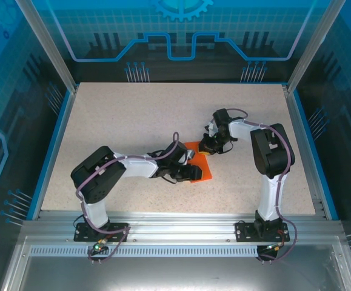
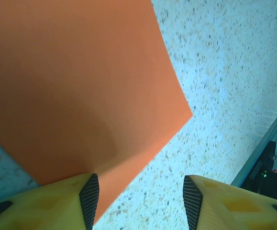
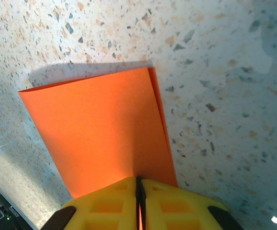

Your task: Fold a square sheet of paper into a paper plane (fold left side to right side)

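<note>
The square sheet of paper (image 1: 199,168), bright orange-red, lies folded double on the speckled table between the two arms. In the right wrist view the sheet of paper (image 3: 100,129) shows two layers, slightly offset along its right edge. My right gripper (image 3: 139,184) is shut on its near edge, with the paper pressed under the yellow fingers. My left gripper (image 2: 140,191) stands open low over a corner of the sheet of paper (image 2: 81,86). Its left fingertip (image 2: 89,196) is over the paper and the other is over bare table. From above, the left gripper (image 1: 190,173) and right gripper (image 1: 210,147) flank the sheet.
The speckled table (image 1: 133,121) stretches wide around the paper. A blue rim (image 1: 53,145) and aluminium frame posts border it on the sides, and a metal rail (image 1: 175,221) carrying the arm bases runs along the near edge.
</note>
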`<state>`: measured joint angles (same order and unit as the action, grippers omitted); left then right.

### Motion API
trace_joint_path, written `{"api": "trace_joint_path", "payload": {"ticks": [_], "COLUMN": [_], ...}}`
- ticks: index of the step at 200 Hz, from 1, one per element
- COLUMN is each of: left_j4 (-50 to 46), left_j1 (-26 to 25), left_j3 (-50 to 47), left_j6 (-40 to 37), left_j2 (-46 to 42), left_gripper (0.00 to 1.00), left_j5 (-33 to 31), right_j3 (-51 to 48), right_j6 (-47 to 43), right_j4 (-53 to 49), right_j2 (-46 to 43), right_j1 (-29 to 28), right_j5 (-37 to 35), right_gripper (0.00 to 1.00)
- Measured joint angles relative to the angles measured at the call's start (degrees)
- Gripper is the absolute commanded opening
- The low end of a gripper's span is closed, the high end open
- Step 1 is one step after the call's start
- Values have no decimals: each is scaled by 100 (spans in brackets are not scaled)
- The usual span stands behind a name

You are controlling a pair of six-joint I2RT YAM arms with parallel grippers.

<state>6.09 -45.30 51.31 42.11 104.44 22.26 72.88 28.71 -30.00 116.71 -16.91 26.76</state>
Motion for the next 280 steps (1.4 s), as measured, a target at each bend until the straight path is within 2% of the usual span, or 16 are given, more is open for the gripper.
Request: {"api": "trace_joint_path", "payload": {"ticks": [46,78,125,148,183,225,263,280], "left_j4": [-61,-337,-643,-717,-728,-699,-627,-629], "left_j1": [-291,-315,308,592,662,647,603,603], "left_j3": [-240,-452,-125,337,901,901,763,763], "left_j6": [81,153,66,-116,-308,-323,-323,-326], "left_j2": [-212,-533,-999,-780,-118,433,466,466], "left_gripper": [55,55,56,56,56,56,56,56], "left_j5": [-9,17,157,203,264,332,350,348], "right_j3": [0,0,0,0,0,0,0,0], "right_j6": [0,0,0,0,0,0,-2,-17], "right_j4": [0,0,-2,-9,-13,-15,-15,2], "right_j2": [-2,-11,-24,-31,-35,-37,-44,-57], "right_j1": [0,-15,-37,-37,-48,-59,-70,-70], "right_j5": [-2,-31,-87,-98,-122,-133,-160,-160], "right_gripper": [11,11,11,11,11,11,12,15]}}
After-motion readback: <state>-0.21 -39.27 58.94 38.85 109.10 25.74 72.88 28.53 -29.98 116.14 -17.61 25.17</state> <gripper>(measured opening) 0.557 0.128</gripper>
